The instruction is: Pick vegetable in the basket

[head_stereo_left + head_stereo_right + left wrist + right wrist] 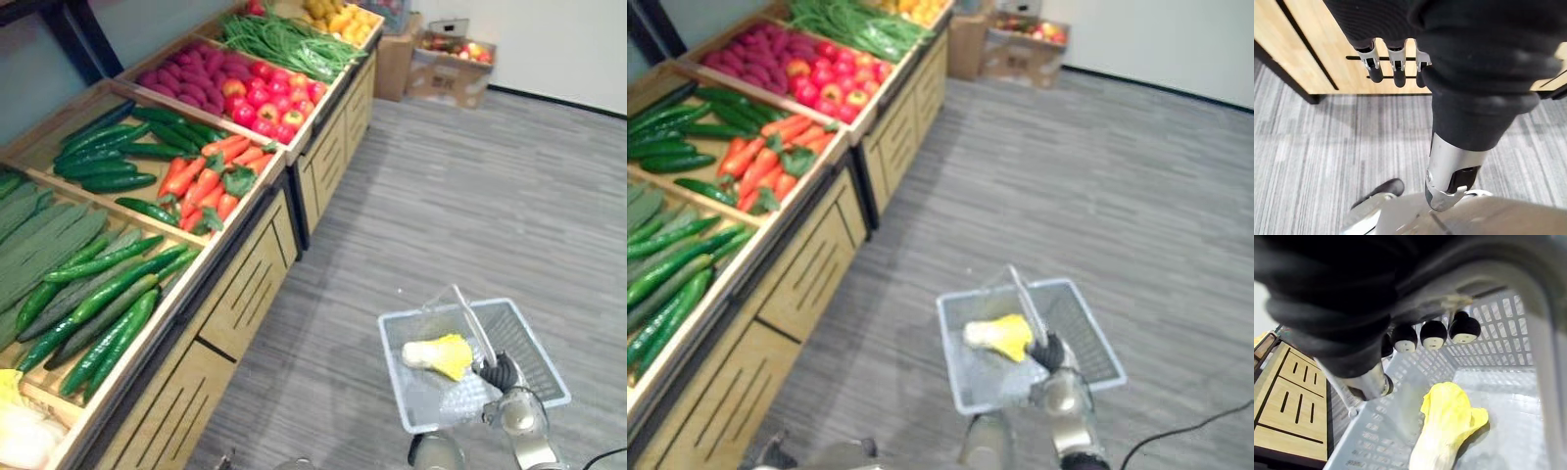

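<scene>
Right hand: the right hand is low on the robot's right, over the basket's near side, clenched round the handle.
Fingers: in the right wrist view the fingers curl under the handle bar, their dark tips in a row above the basket's inside.
Basket: the pale mesh basket hangs from that hand above the grey floor.
Cabbage: one yellow and white cabbage lies on its side on the basket's bottom, below the curled fingertips and apart from them, with nothing touching it.
Left hand: the left hand hangs beside the wooden stand, fingers relaxed and holding nothing.
Stand: cucumbers and carrots lie in its bins, well apart from the basket.
</scene>
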